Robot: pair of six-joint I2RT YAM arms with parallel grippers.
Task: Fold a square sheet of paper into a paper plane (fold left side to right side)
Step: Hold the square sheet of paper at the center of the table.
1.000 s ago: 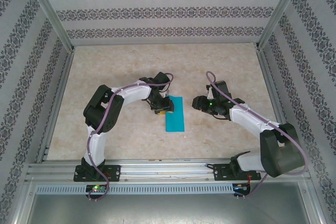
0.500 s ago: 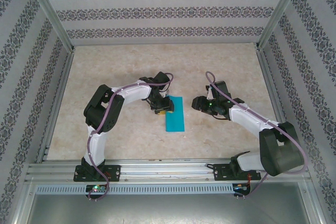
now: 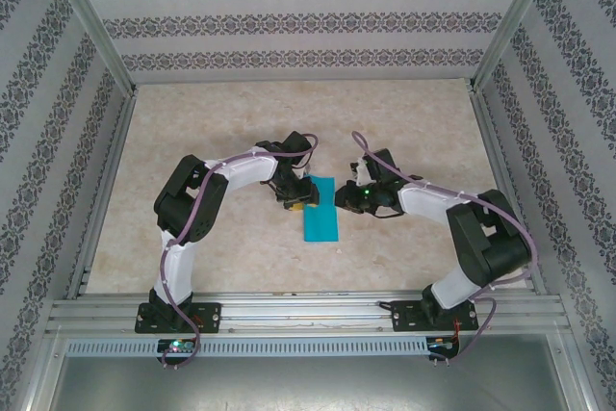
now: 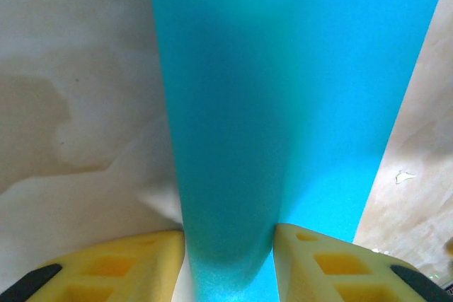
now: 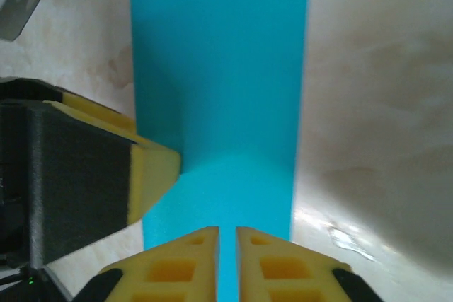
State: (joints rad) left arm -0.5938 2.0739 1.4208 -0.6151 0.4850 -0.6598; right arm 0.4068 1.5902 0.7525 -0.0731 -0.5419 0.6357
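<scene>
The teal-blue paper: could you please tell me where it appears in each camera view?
Top external: the teal-blue paper lies near the centre of the picture.
Left wrist: a broad band running from the top edge down to the bottom edge.
Right wrist: an upright band in the middle.
Shared landmark: the left gripper at the paper's left edge; its yellow finger enters the right wrist view from the left.

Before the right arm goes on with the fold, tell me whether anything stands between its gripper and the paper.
Nothing visible does. The right gripper hangs right at the paper, its fingers nearly together. The left gripper rests on the paper's opposite edge, off to the side and not in between.
</scene>
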